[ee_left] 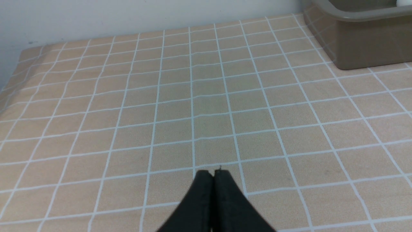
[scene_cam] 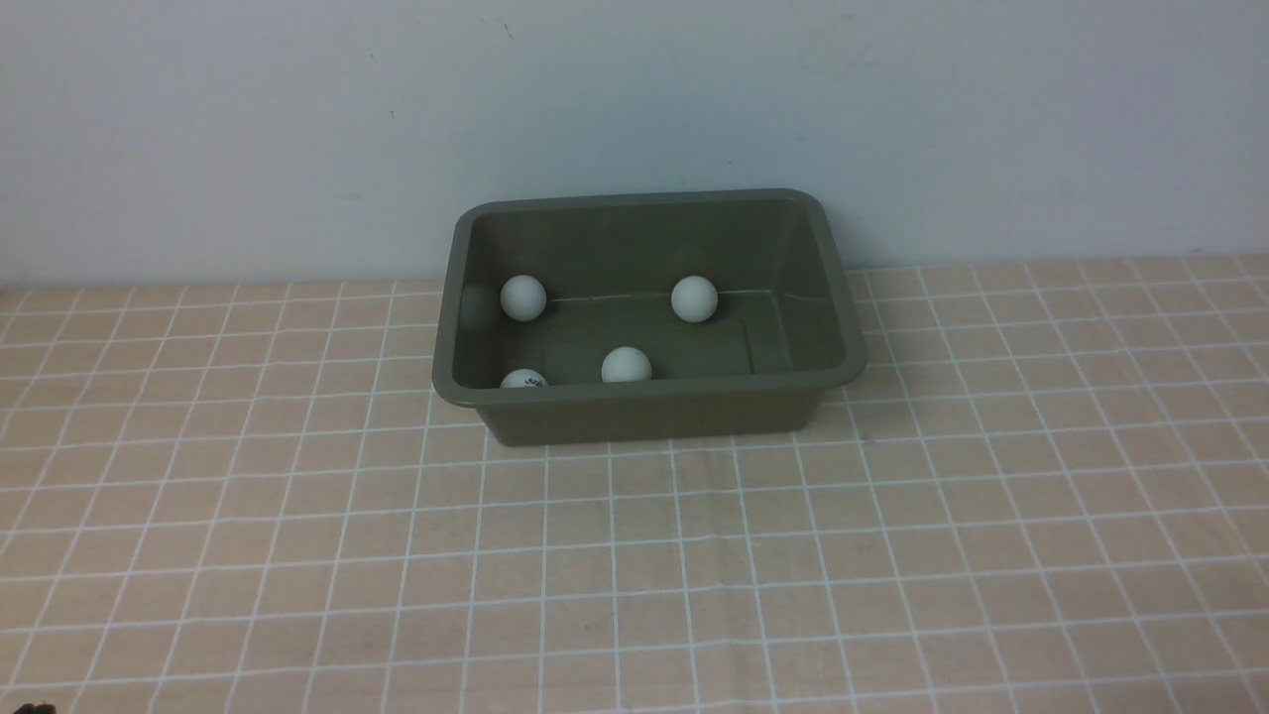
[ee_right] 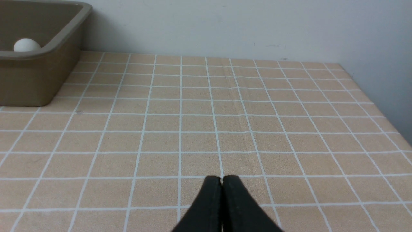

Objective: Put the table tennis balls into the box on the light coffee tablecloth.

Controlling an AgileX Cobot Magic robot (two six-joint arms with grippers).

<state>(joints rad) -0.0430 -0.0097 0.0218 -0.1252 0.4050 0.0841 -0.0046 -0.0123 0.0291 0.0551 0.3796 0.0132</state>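
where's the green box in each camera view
Front view: the box sits centre, near the wall, four balls inside.
Left wrist view: one corner of it at the picture's edge.
Right wrist view: one corner, a ball showing inside.
Shared landmark: the grid tablecloth.

The left gripper [ee_left: 213, 174] has its two black fingers pressed together with nothing between them, low over the light coffee tablecloth [ee_left: 180, 106], whose thin white lines form a grid of squares. One corner of the olive-green box [ee_left: 360, 42] stands on the cloth well away from the gripper, and a sliver of a white table tennis ball [ee_left: 405, 3] shows above its rim. A pale wall [ee_left: 128, 16] runs along the cloth's far edge.
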